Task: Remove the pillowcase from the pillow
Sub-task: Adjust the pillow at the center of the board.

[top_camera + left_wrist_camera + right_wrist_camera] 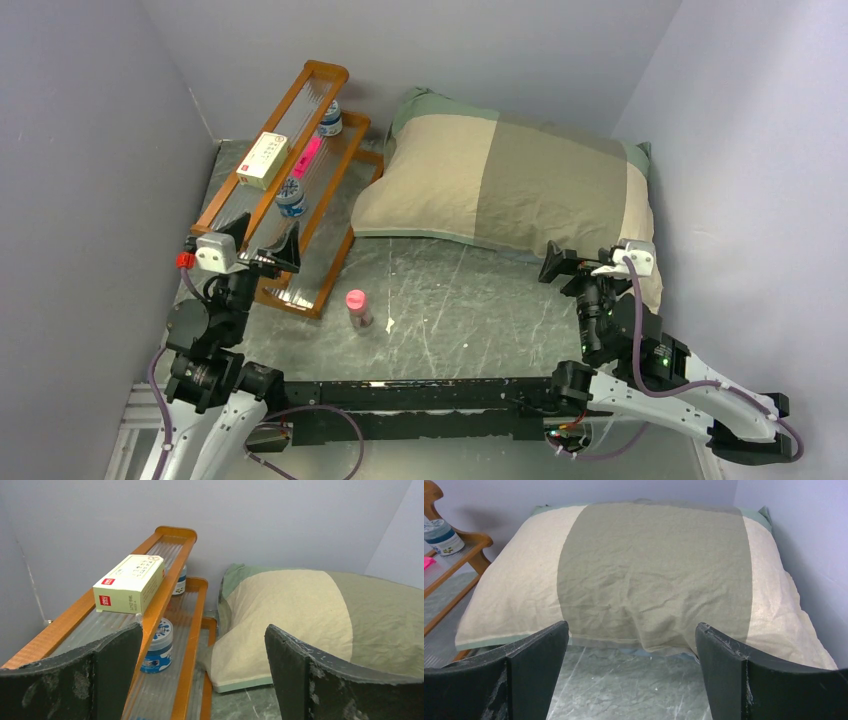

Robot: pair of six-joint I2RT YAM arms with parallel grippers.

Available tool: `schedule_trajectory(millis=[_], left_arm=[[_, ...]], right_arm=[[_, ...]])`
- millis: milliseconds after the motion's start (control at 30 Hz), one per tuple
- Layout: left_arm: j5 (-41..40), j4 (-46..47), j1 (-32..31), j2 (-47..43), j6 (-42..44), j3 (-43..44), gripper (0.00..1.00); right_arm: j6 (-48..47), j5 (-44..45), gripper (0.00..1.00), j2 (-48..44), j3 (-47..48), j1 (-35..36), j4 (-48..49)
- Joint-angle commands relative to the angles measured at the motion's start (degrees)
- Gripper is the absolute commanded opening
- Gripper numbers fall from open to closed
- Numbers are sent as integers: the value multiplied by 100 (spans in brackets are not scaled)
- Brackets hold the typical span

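Beige and olive-green checks face up on the large, soft cloth pillowcase [505, 180]. It lies just ahead of your right claw [582, 262], at the far right of the dark, marbled grey-green desk [450, 310], against the back and right walls. The case is on the pillow, whose plump bulk fills the cloth, so none of the stuffing shows. A pale green border runs along the case's edges, and its near edge sags to the desk directly in front of that claw.

Your right claw is spread wide and holds nothing. From its wrist view both dark fingers [524, 665] frame the near edge of the case, with bare desk between them.

Your left claw [262, 245] is also spread wide and holds nothing. It hangs over the near end of an orange-brown wooden tiered rack with ribbed clear shelves [330, 215].

- Ahead of the left claw, on the top tier, lies a cream cardboard box with a red label [131, 582].
- Below the box, on the next tier, stands a round blue-and-white tub [159, 652].
- A second tub like it [330, 118] sits farther back, with a flat bright pink item [310, 152] between the two.
- The case's left corner lies ahead and to the right of this claw, just beside the rack.

Between your two claws, a small pink-capped bottle [357, 308] stands on the desk.
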Motion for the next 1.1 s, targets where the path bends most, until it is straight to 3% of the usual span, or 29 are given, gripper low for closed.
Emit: schedule_trajectory(millis=[0, 300, 700, 1067], left_arm=[[279, 214, 38, 100, -196, 85, 97], [822, 4, 38, 693, -312, 644, 97], [1735, -998, 38, 2434, -435, 2170, 97], [2359, -1208, -151, 3743, -778, 2825, 97]], right_arm=[[-86, -60, 100, -47, 38, -3, 215], [339, -308, 100, -88, 138, -5, -101], [383, -672, 100, 191, 157, -4, -232], [406, -914, 100, 652, 262, -3, -316]])
